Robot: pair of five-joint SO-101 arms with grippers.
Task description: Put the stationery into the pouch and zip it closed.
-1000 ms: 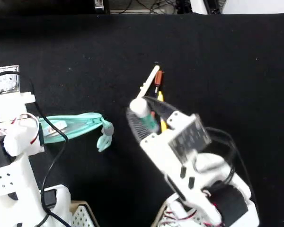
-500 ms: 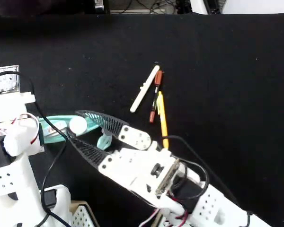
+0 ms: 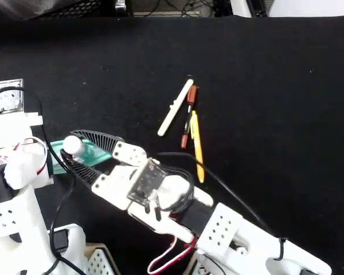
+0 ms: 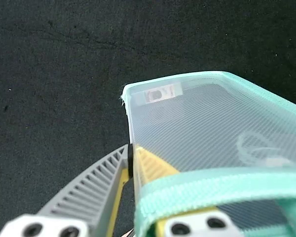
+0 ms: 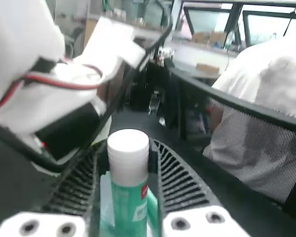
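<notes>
1. Pinched between the jaws of the right gripper, at the left of the high view: a glue stick, white cap outward, poised over the teal mesh pouch.
2. Clamped on one edge of the pouch: the jaws of the left gripper, holding it steady.
3. Lying at centre frame on the black table, well apart from the pouch: a white pen, a red-brown pen and a yellow pen, bunched together.
4. Cannot tell whether the pouch mouth gapes under the stick; if dropped onto closed mesh, likely to roll off onto the table.
5. Pushing down too hard risks dragging the pouch out of the left grip.
</notes>
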